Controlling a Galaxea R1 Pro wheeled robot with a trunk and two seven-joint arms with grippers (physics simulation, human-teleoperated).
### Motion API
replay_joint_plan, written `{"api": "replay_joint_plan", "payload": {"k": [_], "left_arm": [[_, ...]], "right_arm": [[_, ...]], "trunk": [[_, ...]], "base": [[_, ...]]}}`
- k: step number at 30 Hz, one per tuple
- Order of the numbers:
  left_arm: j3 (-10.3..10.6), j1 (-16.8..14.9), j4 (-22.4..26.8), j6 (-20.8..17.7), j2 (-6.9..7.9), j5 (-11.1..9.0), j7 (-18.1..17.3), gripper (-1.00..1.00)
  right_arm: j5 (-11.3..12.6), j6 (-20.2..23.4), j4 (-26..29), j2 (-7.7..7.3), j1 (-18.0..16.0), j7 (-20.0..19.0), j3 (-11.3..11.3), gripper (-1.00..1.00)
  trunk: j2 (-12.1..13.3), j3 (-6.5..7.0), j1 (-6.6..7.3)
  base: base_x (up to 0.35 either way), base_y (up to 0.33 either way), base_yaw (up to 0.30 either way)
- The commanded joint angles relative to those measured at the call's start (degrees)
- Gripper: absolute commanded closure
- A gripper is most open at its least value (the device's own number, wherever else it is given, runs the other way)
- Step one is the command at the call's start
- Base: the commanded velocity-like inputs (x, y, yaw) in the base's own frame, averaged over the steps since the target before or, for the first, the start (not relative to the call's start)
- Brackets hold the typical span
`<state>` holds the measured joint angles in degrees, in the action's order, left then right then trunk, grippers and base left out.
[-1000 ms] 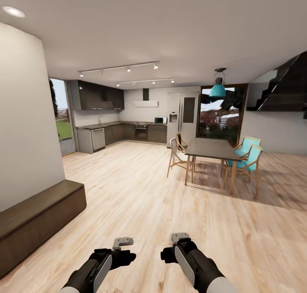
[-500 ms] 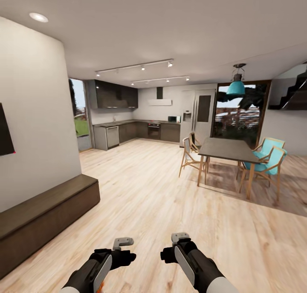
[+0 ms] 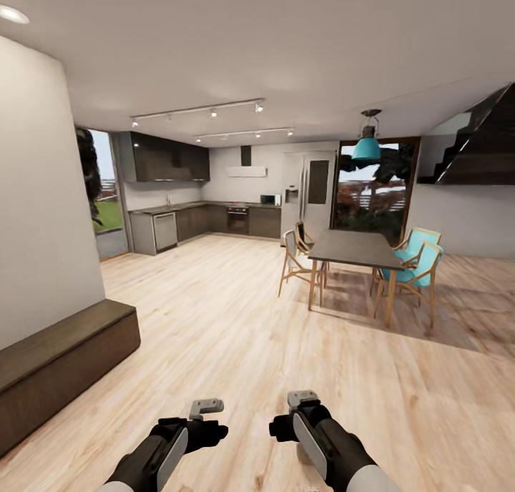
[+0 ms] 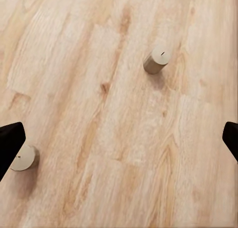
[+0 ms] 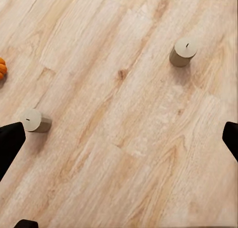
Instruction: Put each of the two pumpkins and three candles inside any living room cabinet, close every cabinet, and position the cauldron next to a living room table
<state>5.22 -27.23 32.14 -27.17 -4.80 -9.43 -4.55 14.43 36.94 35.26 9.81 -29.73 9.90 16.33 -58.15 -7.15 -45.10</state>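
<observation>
Down on the wood floor, right under the arms, stand 2 candles. Both wrist views look straight down at them. One candle stands upright, and the other candle sits well apart from it, close by one dark fingertip. Both are short and stubby with their wicks pointing up, so a grab from above looks easiest. A bit of orange pumpkin peeks in at the edge of the right wrist view.

The left gripper and the right gripper hang low in front of the robot. Both have their jaws wide open and hold nothing. I cannot tell which arm is nearer to the candles.

The long dark cabinet sits along the white wall, off to the robot's left.
</observation>
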Motion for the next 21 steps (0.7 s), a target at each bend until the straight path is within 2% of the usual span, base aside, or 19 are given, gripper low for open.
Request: {"api": "replay_joint_plan", "payload": {"k": [1,11,16,21], "left_arm": [[0.14,-0.02,0.11,-0.33,0.04,-0.59,0.16,-1.00],[0.12,-0.02,0.12,-0.33,0.05,-0.59,0.14,-1.00],[0.10,-0.02,0.14,-0.33,0.05,-0.59,0.16,-1.00],[0.13,-0.02,0.19,-0.32,0.05,-0.59,0.16,-1.00]], "right_arm": [[0.60,0.17,0.06,-0.04,-0.06,0.53,0.28,-1.00],[0.60,0.20,0.06,-0.14,-0.06,0.52,0.17,-1.00],[0.60,0.20,0.06,-0.33,-0.06,0.53,-0.07,-1.00],[0.60,0.15,0.07,-0.47,-0.06,0.48,-0.27,-1.00]], "trunk": [[-0.06,-0.09,-0.01],[-0.06,-0.28,-0.01],[-0.06,-0.47,-0.01],[-0.06,-0.68,-0.01]], "base": [[0.002,-0.007,-0.275],[0.006,0.000,-0.274],[0.125,0.001,-0.264],[0.184,-0.132,-0.259]]}}
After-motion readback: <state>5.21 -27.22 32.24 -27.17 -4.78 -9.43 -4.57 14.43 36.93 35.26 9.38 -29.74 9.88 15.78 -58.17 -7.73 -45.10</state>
